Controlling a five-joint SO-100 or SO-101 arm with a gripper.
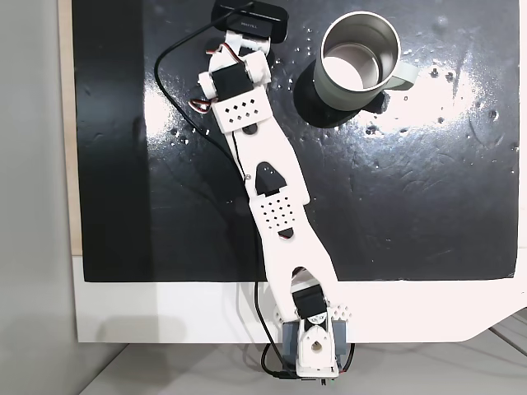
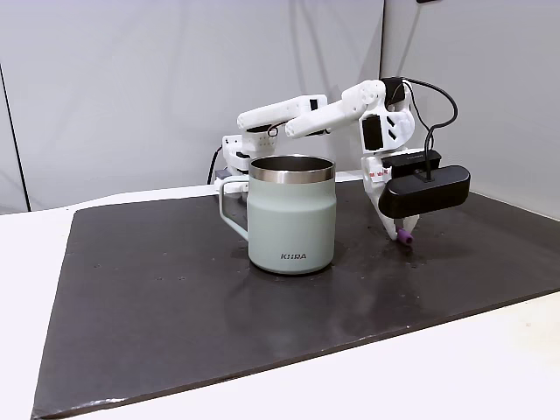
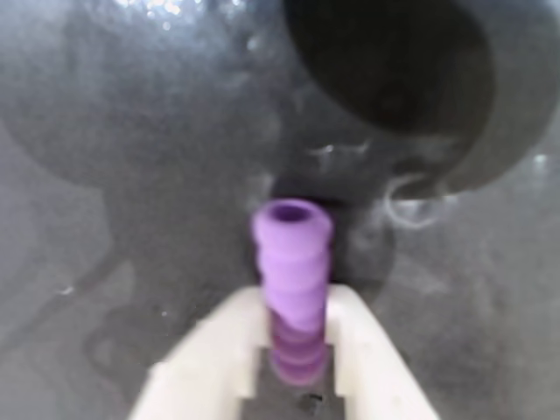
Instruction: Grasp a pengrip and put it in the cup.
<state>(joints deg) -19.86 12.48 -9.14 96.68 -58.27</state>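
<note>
Pinching the pengrip between both fingers of the gripper, low beside the cup. Grabbed already. Left: lifting, dropping into the cup.

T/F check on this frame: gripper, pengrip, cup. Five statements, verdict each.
1. The gripper is shut on the pengrip. True.
2. The pengrip is already inside the cup. False: it sits between the fingers, beside the cup, low over the mat.
3. The cup stands upright. True.
4. The pengrip is green. False: it is purple.
5. The cup lies on its side with its handle up. False: it is upright, handle to the side.
</note>
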